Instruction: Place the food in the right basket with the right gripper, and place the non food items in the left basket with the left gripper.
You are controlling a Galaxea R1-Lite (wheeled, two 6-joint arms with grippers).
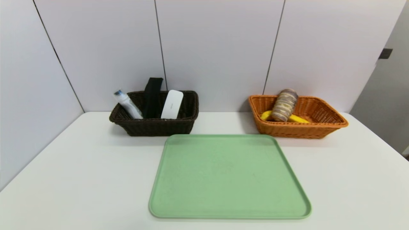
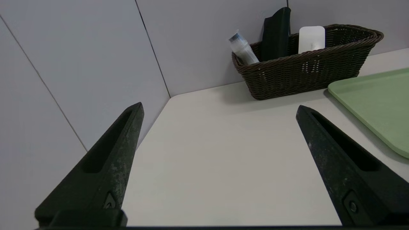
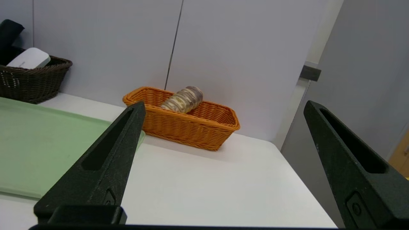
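The left pincer [image 2: 219, 108] is spread wide above the near left part of the white surface [image 1: 96, 179], with nothing held or touched between its fingers [image 2: 127, 137]. The right pincer [image 3: 226, 107] is likewise spread wide, above the near right part of the surface; nothing is gripped by it either, and a broad gap is left between its two fingers [image 3: 332, 137]. Neither pincer is seen in the head view.

All the non-food things are held by the dark brown basket [image 1: 156, 127], set at the far left of the surface. The bottle [image 1: 128, 104] is leaned over the basket's left end, its dark cap tilted up and outward. Beside it the black pouch [image 1: 152, 95] is stood nearly upright, its top raised above the rim, and the white device [image 1: 172, 104] is propped at a slant to the right of the pouch.

In the orange basket [image 1: 300, 131], at the far right, the banana [image 1: 297, 119] is laid low, and the striped bread loaf [image 1: 285, 105] is rested across it, tilted, with its upper end above the back rim. The green tray [image 1: 227, 175] is placed nearer, between the baskets' positions, with nothing carried on it.
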